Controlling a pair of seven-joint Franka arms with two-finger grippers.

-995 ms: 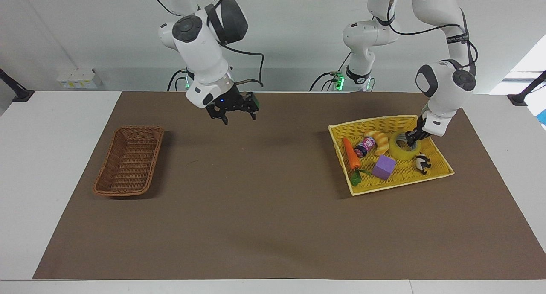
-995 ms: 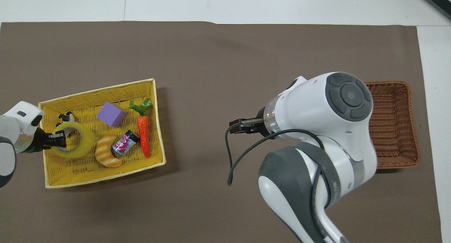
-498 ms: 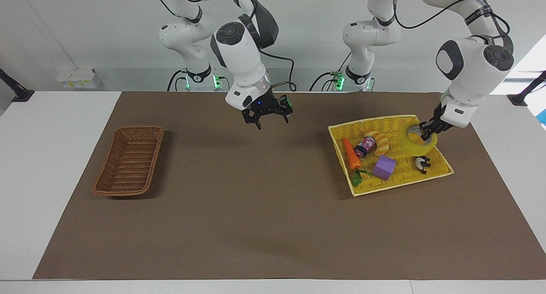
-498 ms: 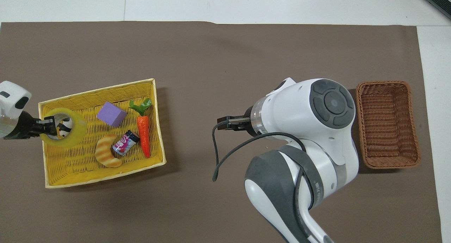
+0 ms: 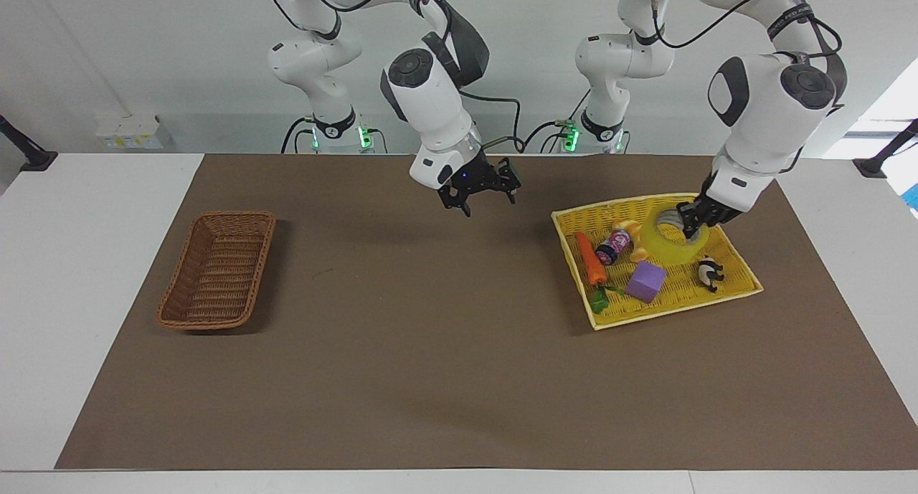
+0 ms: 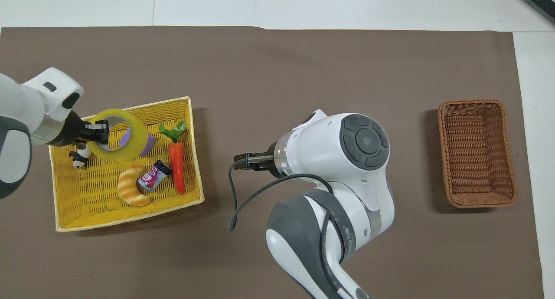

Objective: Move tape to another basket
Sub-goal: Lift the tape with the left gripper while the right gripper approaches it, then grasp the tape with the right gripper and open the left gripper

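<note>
Bare mat (image 5: 401, 322) between baskets; right gripper (image 5: 479, 193) hangs over it

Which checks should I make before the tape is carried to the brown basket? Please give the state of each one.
1. Left claw shut on the tape: ok.
2. Tape lifted off the yellow basket: ok.
3. Brown basket has free space: ok.
4. Right claw over the mat between the baskets, ready to receive: ok.
5. Grip firm enough for travel: cannot tell.
</note>
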